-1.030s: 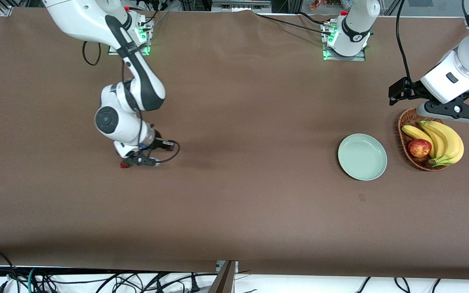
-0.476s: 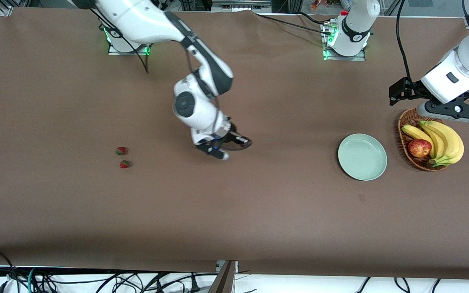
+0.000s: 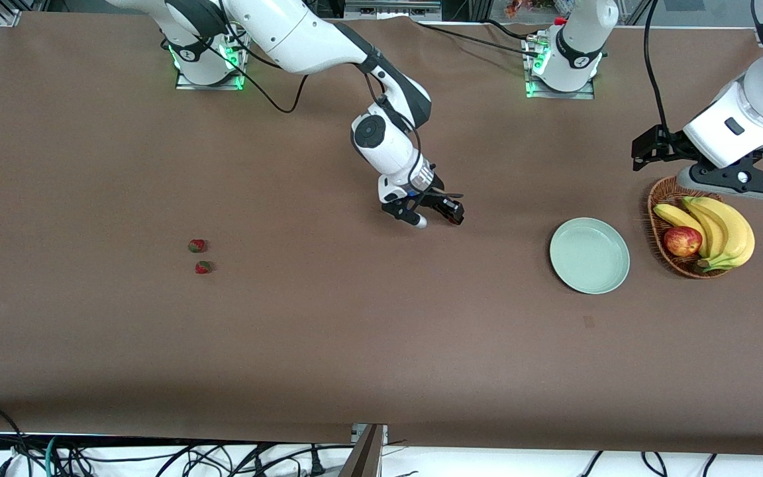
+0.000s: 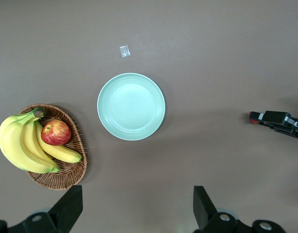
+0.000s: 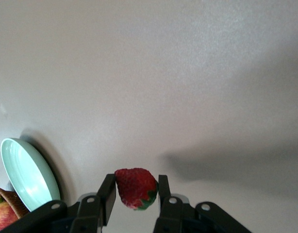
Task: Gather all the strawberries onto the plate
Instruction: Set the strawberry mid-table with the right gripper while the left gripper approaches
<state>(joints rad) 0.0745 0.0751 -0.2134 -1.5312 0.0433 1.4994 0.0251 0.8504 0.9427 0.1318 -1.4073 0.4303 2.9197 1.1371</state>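
While my right gripper (image 5: pixel 134 194) hangs over bare table between the berries' end and the plate's end, its fingers (image 5: pixel 107 191) are pinched on one strawberry (image 5: pixel 135 188), red w/ a bit of green at the lower edge; both pads press its sides, so the jaws stand only partway closed. From the front cam the same gripper (image 3: pixel 436 213) shows low over the brown cloth, clear of everything, the berry mostly hidden by the fingers.

Nearest the front cam lies a strawberry (image 3: pixel 203 267) on the table toward my right arm's end. Just beside it, a little farther from the cam, sits another strawberry (image 3: pixel 197 246); the two are close but apart. Both are well apart from the plate.

The plate (image 3: pixel 590 256), pale mint green, sits flat toward my left arm's end w/ nothing in it. In the left wrist view the plate (image 4: pixel 131 106) is seen from above, a small pale scrap (image 4: pixel 124 51) on the cloth near it.

Beside the plate, closer to the table's end, is a wicker basket (image 3: pixel 661 202) w/ bananas (image 3: pixel 719 228) and a red apple (image 3: pixel 682 241) in it.

My left gripper (image 4: pixel 134 208) waits up over the basket area, jaws spread wide, holding nothing; the front cam shows that left gripper (image 3: pixel 732 179) above the basket's rim.
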